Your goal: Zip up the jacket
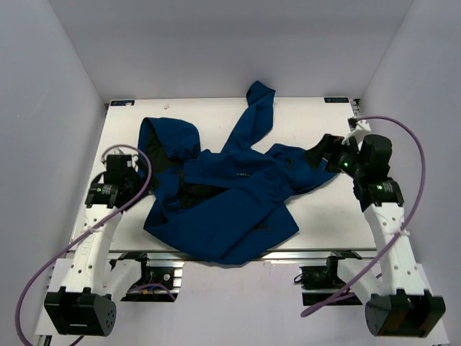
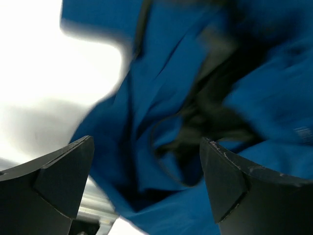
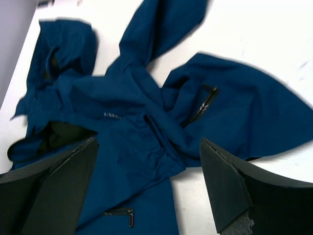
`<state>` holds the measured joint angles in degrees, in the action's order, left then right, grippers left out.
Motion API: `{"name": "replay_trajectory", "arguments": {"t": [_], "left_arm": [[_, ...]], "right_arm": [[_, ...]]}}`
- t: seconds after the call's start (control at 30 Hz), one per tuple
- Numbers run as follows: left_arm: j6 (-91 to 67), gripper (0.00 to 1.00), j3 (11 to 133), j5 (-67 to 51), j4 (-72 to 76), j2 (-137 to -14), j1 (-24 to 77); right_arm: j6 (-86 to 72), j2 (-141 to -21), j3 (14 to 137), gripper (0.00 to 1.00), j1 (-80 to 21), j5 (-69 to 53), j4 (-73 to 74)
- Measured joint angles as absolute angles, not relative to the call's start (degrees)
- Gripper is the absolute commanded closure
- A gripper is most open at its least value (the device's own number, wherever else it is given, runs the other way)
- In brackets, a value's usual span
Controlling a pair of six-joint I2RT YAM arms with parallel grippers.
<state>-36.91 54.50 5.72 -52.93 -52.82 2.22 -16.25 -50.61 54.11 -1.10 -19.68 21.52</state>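
Observation:
The dark blue jacket (image 1: 230, 198) lies crumpled in the middle of the white table (image 1: 324, 216). Its hood (image 1: 170, 139) is at the back left, one sleeve (image 1: 259, 101) reaches toward the back, and its hem hangs over the near edge. Black lining (image 2: 210, 115) shows in the folds. My left gripper (image 1: 137, 164) hovers open beside the jacket's left side, nothing between its fingers (image 2: 63, 171). At the jacket's right edge my right gripper (image 1: 328, 151) is open too, above the blue fabric (image 3: 132, 98) with small white lettering (image 3: 111, 115). I cannot make out the front zipper's ends.
White walls close in the table at the left, back and right. A metal rail (image 1: 310, 254) runs along the near table edge. A small pocket zip pull (image 3: 128, 216) shows on the jacket's lower part. Purple cables loop beside both arms.

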Motion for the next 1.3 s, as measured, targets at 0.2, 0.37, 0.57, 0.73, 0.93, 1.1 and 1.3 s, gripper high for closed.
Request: {"name": "replay_trajectory", "arguments": {"t": [0.2,0.37,0.57,0.73,0.93,1.1,1.3], "left_arm": [[-39.5,0.02,39.6,-0.8,-51.2,-52.5,2.2],[-41.8,0.02,35.1,-7.6,-42.3,-58.2,2.2],[-42.5,0.02,40.3,-11.7,-28.6,-78.5,2.2],[-43.0,0.02,56.6,-13.1,-27.7,-97.4,2.1],[-42.0,0.02,82.3,-16.8,-24.1,-118.1,2.3],[-38.2,0.02,114.0,-18.9,-22.8,-139.2,3.5],[-33.8,0.02,133.5,-22.3,-17.5,-152.2,5.9]], "right_arm": [[-15.2,-59.5,50.2,0.11,-5.7,-22.1,17.4],[-13.0,-72.4,51.3,0.11,-16.1,-15.9,15.1],[-13.1,-87.9,56.4,0.11,-18.1,-11.7,14.3],[-13.3,-96.1,61.2,0.11,-18.0,-10.5,14.4],[-13.8,-98.8,61.4,0.11,-18.7,-12.4,14.5],[-15.0,-94.5,54.7,0.11,-25.6,-14.8,14.6],[-15.7,-86.9,52.7,0.11,-38.8,-23.4,15.8]]}}
